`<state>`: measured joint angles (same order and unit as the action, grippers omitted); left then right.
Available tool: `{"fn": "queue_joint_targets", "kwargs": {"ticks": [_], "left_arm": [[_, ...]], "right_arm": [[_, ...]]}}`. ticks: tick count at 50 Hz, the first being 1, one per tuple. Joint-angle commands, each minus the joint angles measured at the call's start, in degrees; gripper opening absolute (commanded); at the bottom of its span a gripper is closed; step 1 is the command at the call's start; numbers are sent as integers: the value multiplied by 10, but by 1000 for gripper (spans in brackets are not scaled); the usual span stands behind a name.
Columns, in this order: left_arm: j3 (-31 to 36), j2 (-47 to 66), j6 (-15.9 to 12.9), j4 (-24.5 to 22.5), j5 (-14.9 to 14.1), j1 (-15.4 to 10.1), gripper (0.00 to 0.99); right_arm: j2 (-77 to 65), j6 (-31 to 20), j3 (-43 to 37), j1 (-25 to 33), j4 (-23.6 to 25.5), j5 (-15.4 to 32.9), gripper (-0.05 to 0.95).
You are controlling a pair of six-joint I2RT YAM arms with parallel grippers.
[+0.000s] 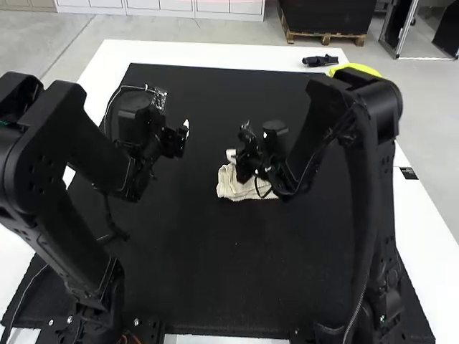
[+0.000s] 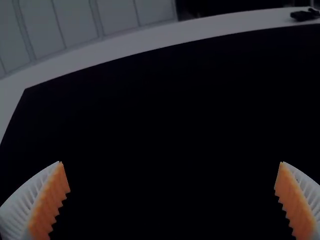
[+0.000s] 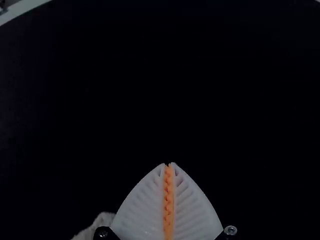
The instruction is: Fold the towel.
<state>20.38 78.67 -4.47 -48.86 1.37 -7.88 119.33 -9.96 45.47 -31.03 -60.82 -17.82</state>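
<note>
Pressed together at the fingertips, with nothing showing between the pads, the right gripper (image 3: 168,165) is hovering by the far edge of the towel (image 1: 233,185). Taking twelve o'clock as the far side of the high view, it is sitting at the towel's twelve o'clock; whether it is touching the cloth, I cannot tell. The left gripper (image 2: 171,162) is holding its fingers spread wide, with nothing between them, and is hanging out toward the towel's ten o'clock, well apart from it.

The towel is lying near the middle of the black mat (image 1: 237,272), gathered into a small, low bundle. Ridges are running along its near side, and the right arm (image 1: 373,186) is hiding part of it toward two o'clock. On the table (image 1: 423,215), a small black object (image 1: 320,61) is resting toward one o'clock, away from the work.

As for progress, the job is looking well along: the cloth is no longer lying spread, and most of the folding is probably done. Layers and corners are staying too hidden to count, so a last fold, or some squaring and flattening, may be remaining.
</note>
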Motion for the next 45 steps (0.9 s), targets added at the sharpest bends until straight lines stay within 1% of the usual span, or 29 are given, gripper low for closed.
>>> {"fn": "queue_joint_targets", "kwargs": {"ticks": [1, 4, 8, 10, 22, 24, 27, 33, 38, 41, 45], "left_arm": [[8, -6, 24, -15, 13, 4, 967], [11, -1, 25, -26, 27, 8, 967], [14, 3, 25, -27, 29, 15, 967], [16, 5, 24, -29, 35, 17, 967], [23, 17, 17, -27, 45, 18, 967], [23, 21, 7, -26, 50, 17, 967], [21, 26, 2, -29, 61, 16, 967], [17, 31, -7, -28, 61, 16, 967], [13, 30, -6, -36, 61, 18, 967], [12, 29, -5, -41, 62, 19, 967], [11, 29, -2, -55, 65, 27, 967]], "right_arm": [[-53, 24, 16, 23, 3, 13, -18], [-63, 29, 21, 37, 11, 13, -20], [-74, 31, 23, 57, 20, 13, -18], [-80, 31, 21, 69, 23, 13, -18], [-107, 34, -20, 142, 13, 9, -18], [-112, 35, -29, 157, 7, 9, -18], [-117, 35, -44, 172, -7, 9, -18], [-133, 36, -75, 200, -55, 10, -18], [-161, 36, -94, 224, -74, 24, -18], [-180, 37, -101, 239, -80, 47, -18], [-212, 48, -112, 260, -82, 87, -18]]}}
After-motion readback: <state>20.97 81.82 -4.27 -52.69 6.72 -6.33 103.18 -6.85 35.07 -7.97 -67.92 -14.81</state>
